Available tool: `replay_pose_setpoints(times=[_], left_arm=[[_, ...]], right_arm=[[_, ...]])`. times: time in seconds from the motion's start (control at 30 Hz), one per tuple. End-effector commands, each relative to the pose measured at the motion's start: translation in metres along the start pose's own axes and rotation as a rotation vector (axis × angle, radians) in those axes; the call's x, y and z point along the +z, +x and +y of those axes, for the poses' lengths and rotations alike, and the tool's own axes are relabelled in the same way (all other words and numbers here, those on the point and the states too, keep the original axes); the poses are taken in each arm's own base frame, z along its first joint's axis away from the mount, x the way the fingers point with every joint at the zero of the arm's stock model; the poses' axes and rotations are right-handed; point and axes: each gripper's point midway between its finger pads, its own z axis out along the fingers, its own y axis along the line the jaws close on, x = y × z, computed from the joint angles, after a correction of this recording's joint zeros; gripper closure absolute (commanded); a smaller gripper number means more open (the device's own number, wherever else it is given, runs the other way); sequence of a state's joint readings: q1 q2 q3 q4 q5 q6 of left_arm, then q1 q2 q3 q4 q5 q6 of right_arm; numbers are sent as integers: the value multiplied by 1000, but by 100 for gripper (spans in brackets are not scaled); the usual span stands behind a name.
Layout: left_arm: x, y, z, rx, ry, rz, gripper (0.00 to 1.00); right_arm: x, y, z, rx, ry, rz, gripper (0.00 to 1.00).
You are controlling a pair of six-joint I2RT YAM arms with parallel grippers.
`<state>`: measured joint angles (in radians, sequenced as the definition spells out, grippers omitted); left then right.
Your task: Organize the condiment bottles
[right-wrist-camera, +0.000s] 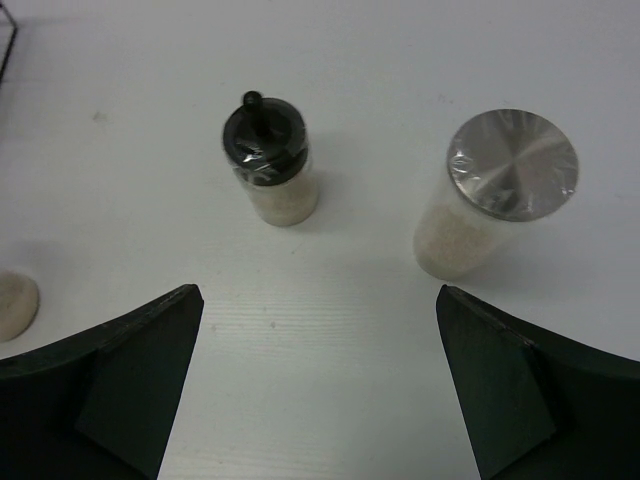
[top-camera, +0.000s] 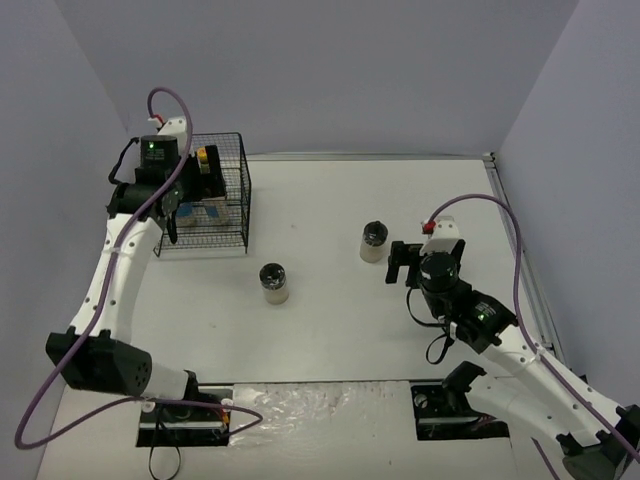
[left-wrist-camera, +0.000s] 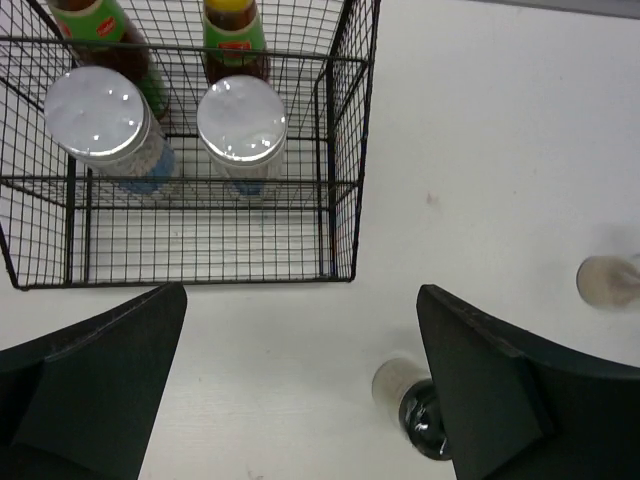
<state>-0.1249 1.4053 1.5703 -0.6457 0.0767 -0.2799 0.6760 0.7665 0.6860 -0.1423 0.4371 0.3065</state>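
Two slim dark sauce bottles with yellow-orange caps (left-wrist-camera: 233, 30) stand upright at the back of the black wire rack (left-wrist-camera: 342, 170). Their long axes are vertical and their caps point up. In front of them, also inside the rack, two short clear spice jars with flat silver lids (left-wrist-camera: 241, 118) stand upright side by side, lids up. On the white desk (top-camera: 330, 340), to the right of the rack, two short jars of pale powder with black lids stand upright. Farther right of the rack, a short pale jar with a round silver lid (top-camera: 373, 241) also stands upright.

The sauce bottles' tops are cut off by the upper edge of the left wrist view. In that view a black finger half covers one black-lidded jar, and the other is only a blur. From above, the left arm hides much of the rack's inside. A pale round shape (right-wrist-camera: 12, 305) is cut off at the left edge of the right wrist view, and I cannot tell what it is.

The left tool (left-wrist-camera: 300, 292) hangs above the rack's near side with its fingers spread wide, empty and touching nothing. The right tool (right-wrist-camera: 318, 292), well right of the rack, is also spread wide and empty. It faces two of the desk jars, with the silver-lidded one nearer, and touches neither.
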Motion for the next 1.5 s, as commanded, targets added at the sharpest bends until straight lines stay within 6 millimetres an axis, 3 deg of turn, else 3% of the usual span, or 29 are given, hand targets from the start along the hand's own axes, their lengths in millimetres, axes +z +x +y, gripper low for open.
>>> replay_pose_setpoints(times=[0.0,0.2,0.43,0.53,0.73,0.93,1.17,1.47], left_arm=[[-36,10,3,63,20,-84,3],[-47,61,16,88,18,-99,3],[-45,91,22,65,17,-88,3],[-44,102,29,64,-16,-61,3],[-50,100,33,58,-36,-92,3],[-50,102,35,60,-45,-84,3],[-48,104,35,57,-46,-78,3],[-48,103,34,59,-42,-81,3]], right_arm=[[12,-30,-39,152,180,-51,0],[34,-38,-76,196,297,-8,0],[62,-25,-113,223,422,67,0],[78,-19,-113,242,396,91,0],[103,-12,-107,257,325,115,0],[116,-10,-99,256,285,126,1],[118,-10,-90,260,230,126,4],[91,2,-79,299,158,116,5]])
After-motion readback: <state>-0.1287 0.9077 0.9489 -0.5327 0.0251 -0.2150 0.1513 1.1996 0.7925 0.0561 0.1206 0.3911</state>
